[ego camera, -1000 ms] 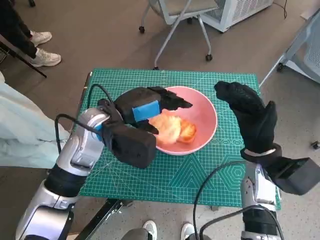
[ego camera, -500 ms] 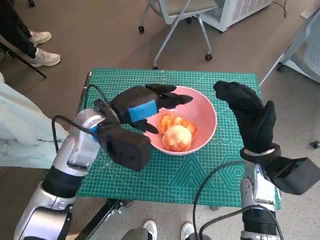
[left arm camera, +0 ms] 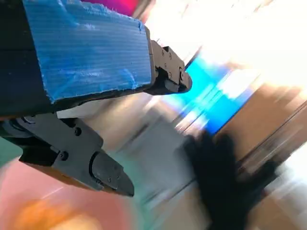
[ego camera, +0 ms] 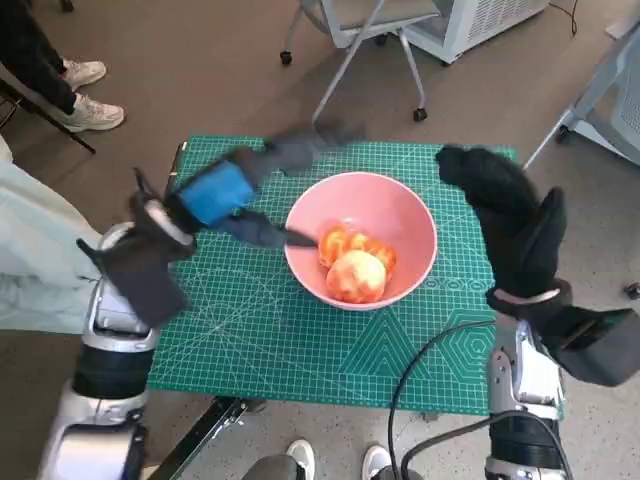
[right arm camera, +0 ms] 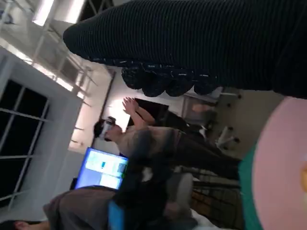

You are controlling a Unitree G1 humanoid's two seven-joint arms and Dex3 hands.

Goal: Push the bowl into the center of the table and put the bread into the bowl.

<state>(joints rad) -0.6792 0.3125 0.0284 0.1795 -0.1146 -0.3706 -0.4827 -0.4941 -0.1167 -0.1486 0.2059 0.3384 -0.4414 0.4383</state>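
A pink bowl (ego camera: 400, 215) stands near the middle of the green cutting mat (ego camera: 260, 330), with the golden bread (ego camera: 355, 265) lying inside it. My left hand (ego camera: 250, 185), blurred by motion, hovers over the mat just beside the bowl's rim, fingers spread and holding nothing. In the left wrist view its fingers (left arm camera: 100, 170) stand apart with nothing between them. My right hand (ego camera: 505, 215) is raised at the bowl's other side, gloved fingers extended, empty. The bowl's rim (right arm camera: 278, 167) shows in the right wrist view.
A person's pale sleeve (ego camera: 40, 260) lies beside the table's left edge, and shoes (ego camera: 85, 95) stand on the floor beyond. A wheeled chair base (ego camera: 350, 50) stands behind the table. A person (right arm camera: 144, 139) shows in the right wrist view.
My left hand let the bread drop into the bowl, then pulled out and swung away to the left of the rim. The right hand stayed put.
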